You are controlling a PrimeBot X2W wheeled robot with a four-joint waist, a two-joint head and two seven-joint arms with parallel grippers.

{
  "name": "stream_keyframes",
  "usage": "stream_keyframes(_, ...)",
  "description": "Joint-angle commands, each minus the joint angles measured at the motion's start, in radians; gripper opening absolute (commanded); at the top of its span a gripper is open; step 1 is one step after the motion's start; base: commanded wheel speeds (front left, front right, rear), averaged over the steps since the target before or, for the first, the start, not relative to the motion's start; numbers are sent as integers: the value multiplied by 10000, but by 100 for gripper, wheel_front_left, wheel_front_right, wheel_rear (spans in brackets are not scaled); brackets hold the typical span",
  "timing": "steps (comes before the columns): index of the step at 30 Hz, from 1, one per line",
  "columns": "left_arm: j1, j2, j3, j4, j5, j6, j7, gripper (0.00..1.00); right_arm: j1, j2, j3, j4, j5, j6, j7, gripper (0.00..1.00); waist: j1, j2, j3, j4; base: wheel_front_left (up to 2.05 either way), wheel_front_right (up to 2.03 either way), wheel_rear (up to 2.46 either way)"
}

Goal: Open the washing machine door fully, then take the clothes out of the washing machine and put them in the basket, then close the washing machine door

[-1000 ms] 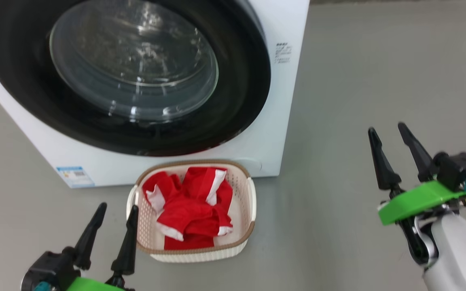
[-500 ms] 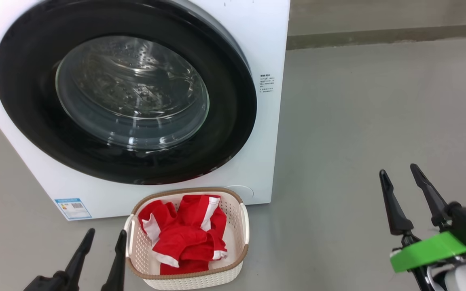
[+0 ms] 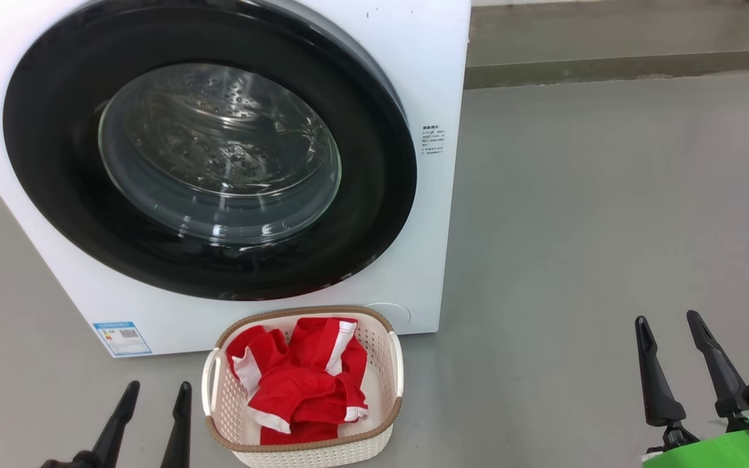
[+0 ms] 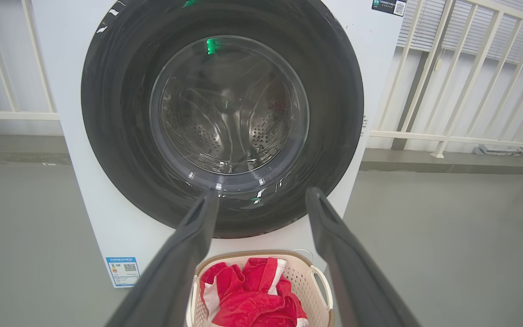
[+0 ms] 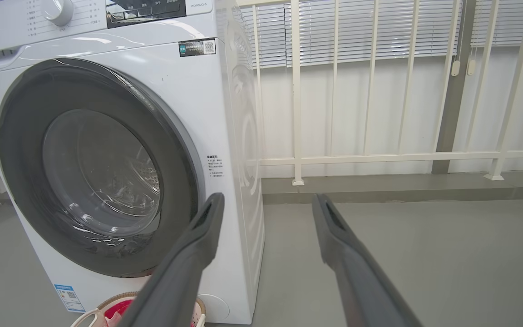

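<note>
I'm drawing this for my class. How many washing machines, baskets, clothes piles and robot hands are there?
Washing machine: 1
Basket: 1
Pile of red clothes: 1 (how many pieces it holds can't be told)
Robot hands: 2, the left hand and the right hand
Total: 5

Over the past second the head camera has tilted up and drawn back: the washing machine (image 3: pixel 439 260) sits lower in the head view, more of the upper rim of the washing machine door (image 3: pixel 43 130) shows, and a kerb (image 3: pixel 608 65) at the floor's far edge has come into view. The left claw (image 3: pixel 158 385), whose inner finger overlapped the basket (image 3: pixel 303 311), now stands just clear of it. The right claw (image 3: pixel 666 316) has sunk toward the lower right corner, its green mount (image 3: pixel 719 455) largely cut off
</note>
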Motion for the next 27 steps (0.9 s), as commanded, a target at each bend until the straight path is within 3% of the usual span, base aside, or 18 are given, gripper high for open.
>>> stream_keyframes(1,-208,114,376,-281,80,-54,-90,100,-171,-127,200,-311,-101,-11,-63,100,0,-1,3,-2,0,0,0)
stream_keyframes(19,-212,111,458,-197,62,-54,-90,100,-50,-21,320,-211,-129,-11,-63,100,0,-1,-28,1,0,0,0)
stream_keyframes(20,0,-44,77,23,5,0,2,0,191,94,77,62,-17,0,0,0,0,-1,-28,0,0,0,0)
stream_keyframes(27,107,-314,-7,637,-242,14,140,0,252,223,150,743,242,0,84,0,2,-1,-17,-6,0,0,0)
